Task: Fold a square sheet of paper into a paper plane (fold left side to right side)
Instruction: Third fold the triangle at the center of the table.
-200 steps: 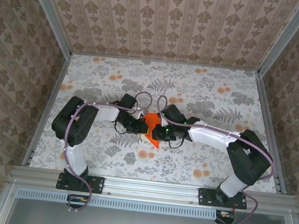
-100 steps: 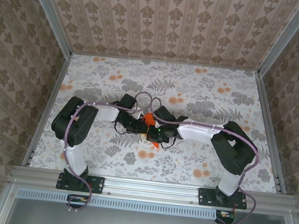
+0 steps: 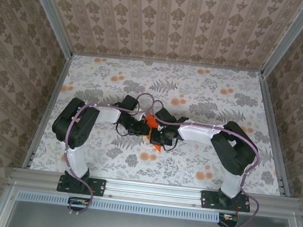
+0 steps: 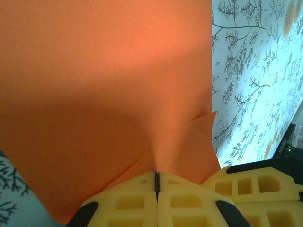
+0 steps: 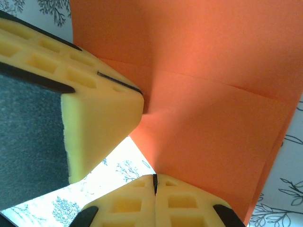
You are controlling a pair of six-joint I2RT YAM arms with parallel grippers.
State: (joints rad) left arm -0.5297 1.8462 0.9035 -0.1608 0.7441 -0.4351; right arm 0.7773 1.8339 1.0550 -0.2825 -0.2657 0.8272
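Orange sheet of paper (image 3: pixel 150 119) is at the middle of the desk (image 3: pixel 213 98), pinched by the clenched left hand (image 4: pixel 156 176) and the clenched right hand (image 5: pixel 154 178), close together.

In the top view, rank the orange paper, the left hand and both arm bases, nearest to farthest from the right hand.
1. The orange paper, table centre, at the fingertips of the right hand.
2. The left hand, just left, pinching that paper.
3. The left arm base and right arm base, near edge: too close to call.
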